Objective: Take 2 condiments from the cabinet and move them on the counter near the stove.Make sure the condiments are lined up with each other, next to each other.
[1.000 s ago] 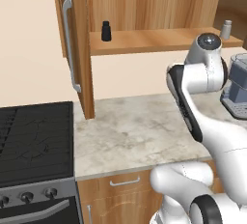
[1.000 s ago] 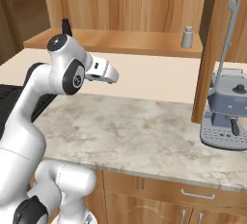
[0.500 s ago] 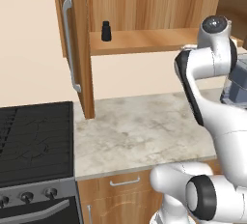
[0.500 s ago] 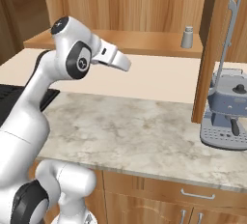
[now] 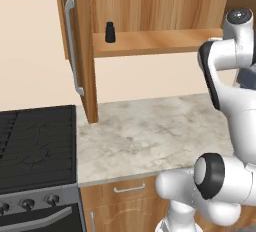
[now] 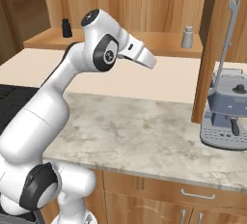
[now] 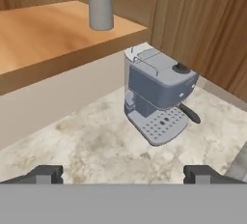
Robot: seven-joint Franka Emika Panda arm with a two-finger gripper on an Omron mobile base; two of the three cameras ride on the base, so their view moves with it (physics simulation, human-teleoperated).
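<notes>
The two-finger gripper (image 7: 123, 174) stands wide apart with nothing between its dark tips (image 7: 46, 173), raised above the beige-grey marbled stone counter (image 7: 96, 146). Beyond it sits a blue-grey espresso machine (image 7: 157, 95) on that counter; no writing on it can be read. Farther up, the light grey shaker bottle (image 7: 101, 3) stands upright on the wooden cabinet shelf (image 6: 159, 42). The matte black shaker bottle (image 5: 110, 32) stands at the shelf's far end, nearer the black-topped stove (image 5: 35, 146).

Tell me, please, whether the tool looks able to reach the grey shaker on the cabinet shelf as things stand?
Probably yes: the tool is open, the grey shaker stands alone at the shelf edge with nothing in front, and the cabinet door stands open.
</notes>
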